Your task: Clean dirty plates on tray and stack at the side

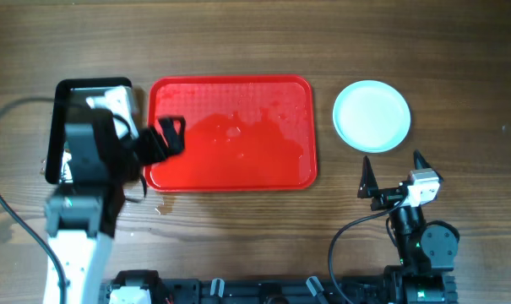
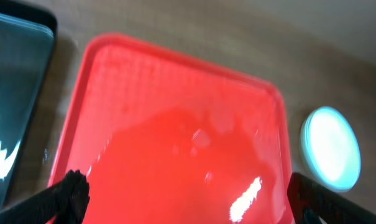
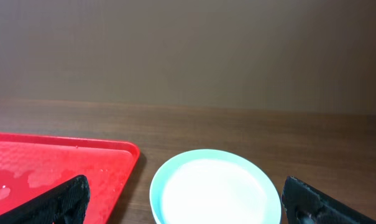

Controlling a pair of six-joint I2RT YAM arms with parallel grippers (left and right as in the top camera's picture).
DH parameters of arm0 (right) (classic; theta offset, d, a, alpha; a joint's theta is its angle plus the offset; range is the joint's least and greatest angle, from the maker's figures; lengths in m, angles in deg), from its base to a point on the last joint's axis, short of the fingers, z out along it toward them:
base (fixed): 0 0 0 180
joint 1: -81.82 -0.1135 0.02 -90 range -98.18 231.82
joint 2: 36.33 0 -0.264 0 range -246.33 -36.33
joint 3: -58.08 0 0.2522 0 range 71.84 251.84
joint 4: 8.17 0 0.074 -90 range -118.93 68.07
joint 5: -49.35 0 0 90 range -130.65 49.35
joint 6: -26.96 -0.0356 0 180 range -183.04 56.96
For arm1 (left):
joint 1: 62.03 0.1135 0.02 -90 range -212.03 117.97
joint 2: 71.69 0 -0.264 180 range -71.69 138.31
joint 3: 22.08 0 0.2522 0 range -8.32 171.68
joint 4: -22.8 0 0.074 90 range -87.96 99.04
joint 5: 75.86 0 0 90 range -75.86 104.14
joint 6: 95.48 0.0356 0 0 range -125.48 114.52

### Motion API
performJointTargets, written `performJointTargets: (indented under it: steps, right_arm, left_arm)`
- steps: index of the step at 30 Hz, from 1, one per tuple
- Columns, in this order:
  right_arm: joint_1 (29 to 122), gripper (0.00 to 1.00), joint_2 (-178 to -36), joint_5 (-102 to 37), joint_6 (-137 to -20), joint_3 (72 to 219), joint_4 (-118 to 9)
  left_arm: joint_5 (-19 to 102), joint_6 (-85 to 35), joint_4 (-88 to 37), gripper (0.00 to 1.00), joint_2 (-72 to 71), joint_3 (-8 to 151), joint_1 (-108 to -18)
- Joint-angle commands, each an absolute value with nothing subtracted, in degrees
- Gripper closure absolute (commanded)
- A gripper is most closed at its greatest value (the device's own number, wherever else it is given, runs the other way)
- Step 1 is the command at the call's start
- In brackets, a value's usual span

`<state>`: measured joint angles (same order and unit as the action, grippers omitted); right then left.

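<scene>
At the 9 o'clock side of the table [image 1: 238, 42], the left arm [image 1: 86, 169] covers most of the black tray [image 1: 90, 84]. Only the tray's rim and a bit of its inside show. In the left wrist view the black tray is cut off at the picture's edge. Something shiny with white streaks shows inside it, but what it is cannot be told. That whole view is blurry.

The plates [image 1: 372, 116] sit in a pile, and from above they look like one round plate. How many are in the pile is hard to count. In the right wrist view the bottom of the pile is cut off.

The left gripper [image 1: 172, 138] hangs over the 9 o'clock edge of the red tray [image 1: 238, 93]. Its fingers [image 2: 66, 194] are spread wide apart and hold nothing. It does not touch the tray.

The right gripper [image 1: 391, 158] is near the plates, at their 6 o'clock. Its fingers [image 3: 60, 200] are also spread wide, with nothing between them. It does not touch the plates.

The red tray lies in the middle of the table. Wet, shiny patches and small drops lie on its floor. The plates rest on the bare table, just beside the tray at its 3 o'clock. The top plate looks pale and clean.
</scene>
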<state>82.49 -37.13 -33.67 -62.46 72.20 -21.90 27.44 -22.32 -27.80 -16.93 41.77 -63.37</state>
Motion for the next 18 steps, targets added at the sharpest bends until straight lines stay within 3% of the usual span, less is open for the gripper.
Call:
performJointTargets:
  steps: [1, 11, 18]
  right_arm:
    - [82.9, 0.00, -36.5, -34.7, -61.5, 72.1, -21.7]
    - [82.9, 0.00, -36.5, -34.7, -61.5, 72.1, -21.7]
    - [82.9, 0.00, -36.5, -34.7, -61.6, 72.1, -21.7]
  left_arm:
    - [27.1, -18.9, -21.2, 0.00, -26.7, 29.6, -63.8]
    - [30.2, -19.4, -8.5, 0.00, -53.9, 9.1, -63.8]
    - [30.1, -19.4, -0.7, 0.00, -62.5, 4.3, -63.8]
